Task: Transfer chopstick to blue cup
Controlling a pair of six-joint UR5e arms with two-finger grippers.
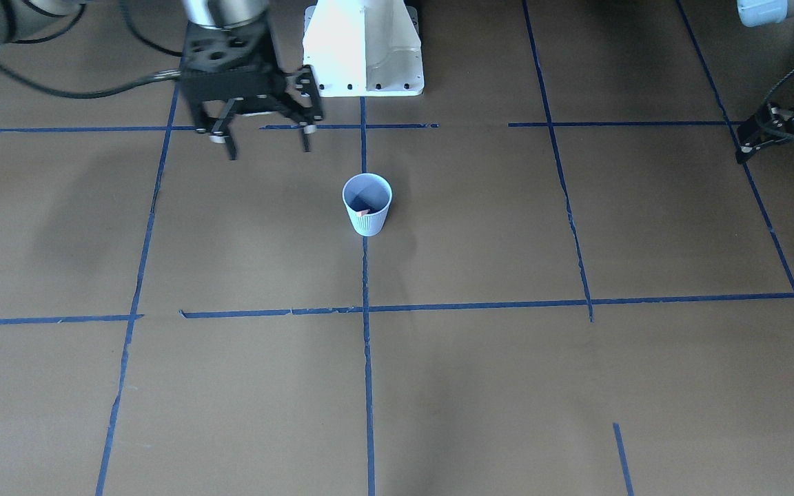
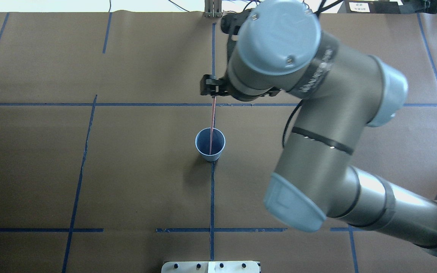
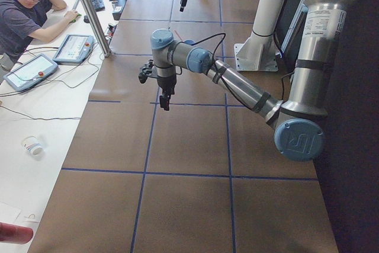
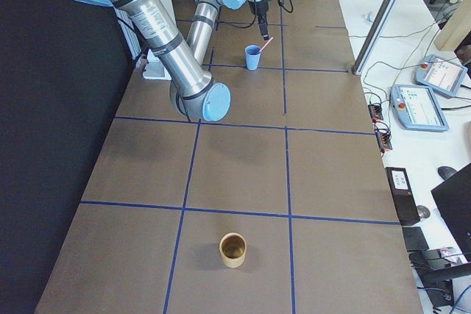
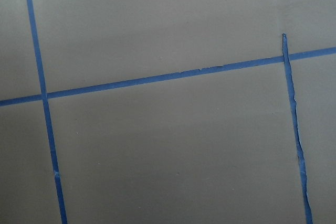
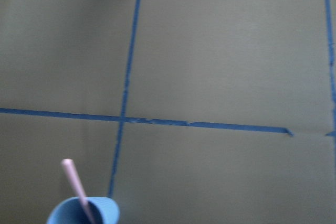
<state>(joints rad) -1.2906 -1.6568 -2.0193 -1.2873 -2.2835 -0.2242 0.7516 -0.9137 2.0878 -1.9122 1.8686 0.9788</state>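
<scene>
The blue cup (image 1: 367, 219) stands upright near the table's middle; it also shows in the overhead view (image 2: 203, 149) and the right side view (image 4: 252, 57). One thin pinkish chopstick (image 2: 212, 121) stands in it, leaning on the rim with its top sticking out; the right wrist view shows it (image 6: 73, 182) free above the cup (image 6: 105, 212). My right gripper (image 1: 268, 146) is open and empty, hovering beyond the cup's far side (image 2: 211, 88). My left gripper (image 1: 776, 158) hangs far off at the table's left side, looks open and holds nothing.
A brown cup (image 4: 233, 249) stands at the table's right end. Blue tape lines cross the brown paper table cover (image 1: 480, 386). The white robot base (image 1: 364, 48) sits behind the blue cup. An operator (image 3: 23, 10) sits at the side desk.
</scene>
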